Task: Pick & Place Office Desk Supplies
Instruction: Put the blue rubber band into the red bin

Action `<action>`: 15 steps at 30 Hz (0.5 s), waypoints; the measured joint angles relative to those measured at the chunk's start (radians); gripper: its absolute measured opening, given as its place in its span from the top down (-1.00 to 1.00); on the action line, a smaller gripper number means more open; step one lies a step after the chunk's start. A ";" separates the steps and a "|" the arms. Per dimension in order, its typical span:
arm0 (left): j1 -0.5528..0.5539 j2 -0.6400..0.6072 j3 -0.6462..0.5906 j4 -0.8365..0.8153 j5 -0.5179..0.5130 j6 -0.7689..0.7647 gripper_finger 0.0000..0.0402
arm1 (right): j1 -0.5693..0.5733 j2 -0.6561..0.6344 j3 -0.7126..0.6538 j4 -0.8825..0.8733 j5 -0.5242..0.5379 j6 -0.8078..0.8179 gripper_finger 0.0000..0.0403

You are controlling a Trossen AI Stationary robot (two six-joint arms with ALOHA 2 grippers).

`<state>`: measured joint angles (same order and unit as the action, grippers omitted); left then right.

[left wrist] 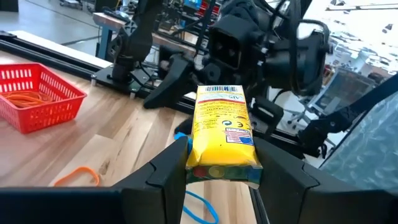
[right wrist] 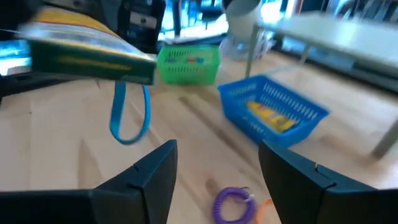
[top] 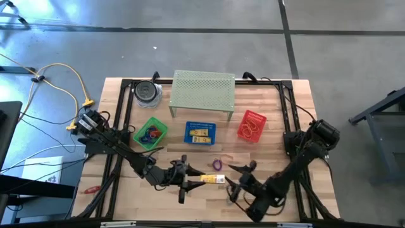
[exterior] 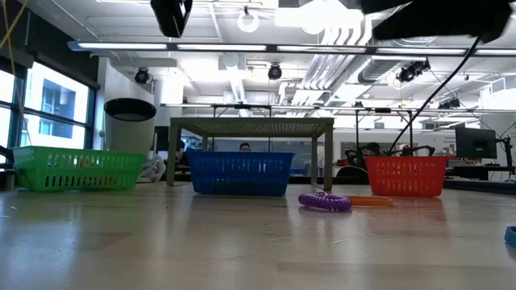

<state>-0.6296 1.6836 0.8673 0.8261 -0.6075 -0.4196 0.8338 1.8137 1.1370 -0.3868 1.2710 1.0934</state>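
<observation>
1. Bright ceiling strip lights [exterior: 242,47] glare across the low view's upper frame.
2. The right wrist view is motion-blurred throughout.
3. The pale wooden slatted tabletop [top: 272,126] is evenly lit, with soft shadows.

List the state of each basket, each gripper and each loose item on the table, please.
left gripper: shut on the yellow box, lifted.
right gripper: open, empty.
blue basket: holds yellow boxes.
red basket: holds orange bands.
green basket: holds small items.
purple coil: lying on the table.
blue band: hanging under the box.
</observation>
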 joint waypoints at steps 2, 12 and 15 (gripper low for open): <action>0.000 0.000 0.000 0.000 0.001 0.009 0.23 | -0.032 0.000 0.000 0.074 -0.071 -0.050 -0.07; -0.009 0.000 0.000 0.006 0.001 0.056 0.23 | -0.082 0.000 0.000 0.271 -0.173 -0.204 -0.07; -0.016 0.001 0.000 0.006 0.001 0.064 0.23 | -0.075 0.000 0.000 0.271 -0.188 -0.204 -0.07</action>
<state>-0.6455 1.6844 0.8673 0.8321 -0.6067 -0.3557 0.7584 1.8137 1.1370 -0.1162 1.0830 0.8890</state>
